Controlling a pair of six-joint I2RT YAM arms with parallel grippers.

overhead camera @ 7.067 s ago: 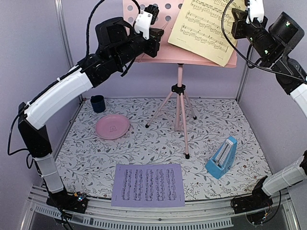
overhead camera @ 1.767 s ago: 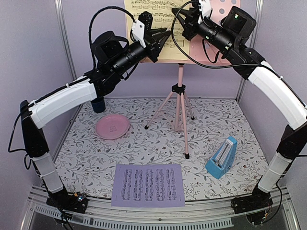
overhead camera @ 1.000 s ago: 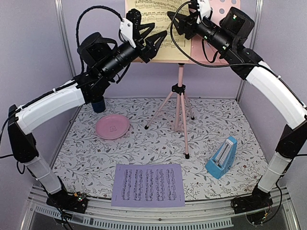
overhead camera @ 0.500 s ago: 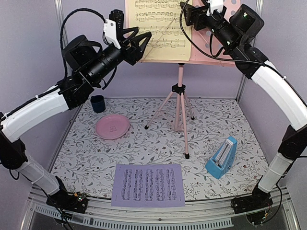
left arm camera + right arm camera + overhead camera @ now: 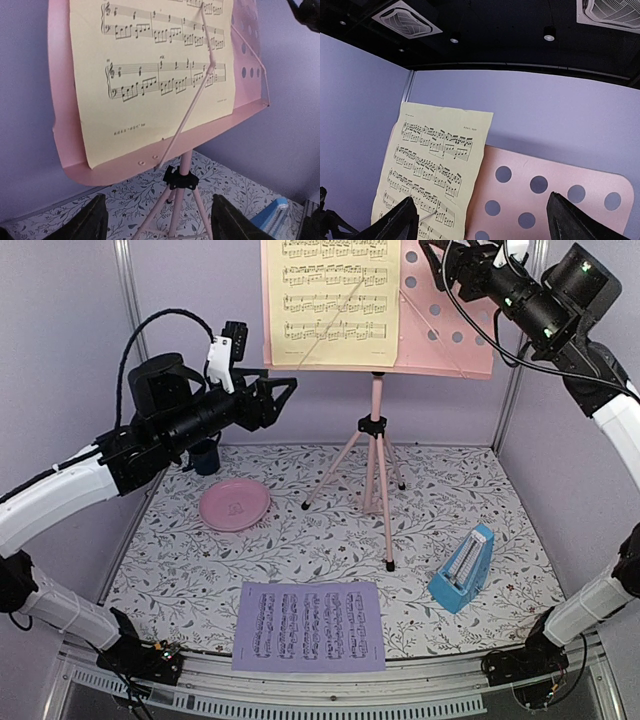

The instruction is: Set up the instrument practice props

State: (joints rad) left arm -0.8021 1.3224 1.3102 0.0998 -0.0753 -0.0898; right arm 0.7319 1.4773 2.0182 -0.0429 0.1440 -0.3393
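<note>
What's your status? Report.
Left fingers open, empty; right fingers open, empty. Yellow sheet on stand; lavender sheet flat on table, metronome right of it. Plate, cup at left, not in the way.

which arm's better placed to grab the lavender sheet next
Probably left: the left gripper hangs open, lower and nearer the lavender sheet; the right gripper is high beside the music stand.

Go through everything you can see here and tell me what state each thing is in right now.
music stand: upright on its tripod.
yellow sheet: standing on the stand's desk, left side.
lavender sheet: lying flat on the table, near edge.
metronome: lying on its back on the table.
pink plate: flat, nothing on it.
blue cup: upright, partly hidden by the left arm.
left gripper: open, holding nothing.
right gripper: open, holding nothing.
</note>
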